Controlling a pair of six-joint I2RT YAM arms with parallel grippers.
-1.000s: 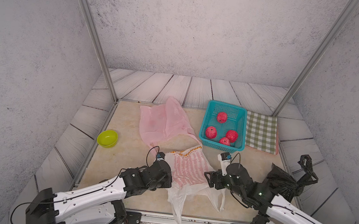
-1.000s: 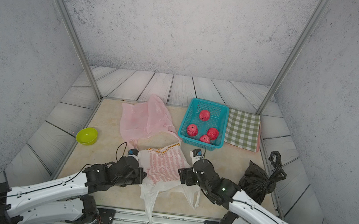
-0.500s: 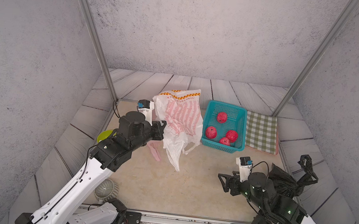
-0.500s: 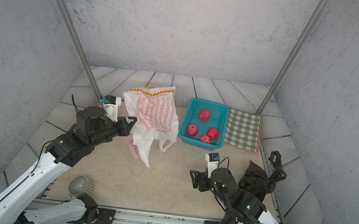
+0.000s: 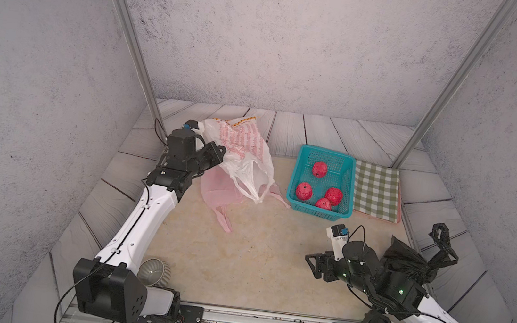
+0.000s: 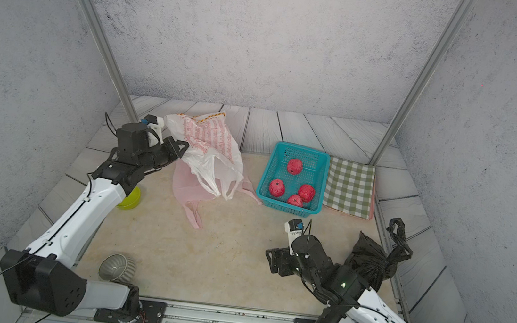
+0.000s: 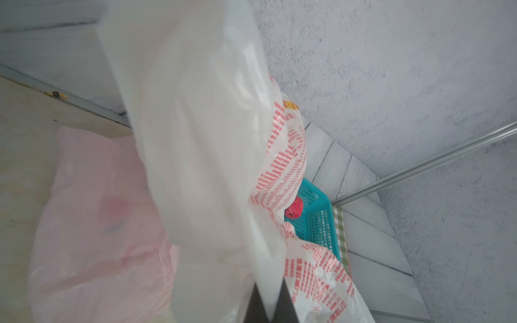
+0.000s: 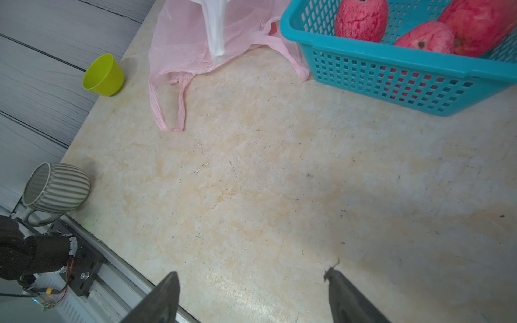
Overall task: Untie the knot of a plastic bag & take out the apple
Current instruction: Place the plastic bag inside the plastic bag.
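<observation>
Left gripper (image 5: 219,151) is clamped on the white bag (image 5: 245,147) and holds it up off the table. The bag hangs limp from the jaws, its handles drooping onto the pink bag (image 5: 216,190) flat beneath. Right gripper (image 5: 313,266) has its jaws spread wide with nothing between them, low over bare table.

Change: a second ago both grippers were on the white bag at front centre. Now the left one has it far from there, up by the corner post (image 5: 128,35). The right one is pulled back, with the black bag (image 5: 405,264) just behind its wrist, top tied. Versus half a second ago the white bag is higher and further left; the right gripper has barely moved.

Apples (image 5: 319,169): four in the teal basket (image 5: 318,210), ahead of the right gripper and just past the hanging white bag. Can't tell whether anything is inside the white bag.

Writing: rows of red print and an orange-yellow strip on the white bag, not readable. A small label on the right wrist camera, too small to read.

Surface: beige marbled table (image 5: 238,260), scuffed, with a grey plank-look border. Rough grey walls, two slanted metal posts. A checked cloth (image 5: 376,190) lies beside the basket, a green cup (image 6: 130,200) under the left forearm, and a ribbed mug (image 5: 153,270) standing upright near the left base.
</observation>
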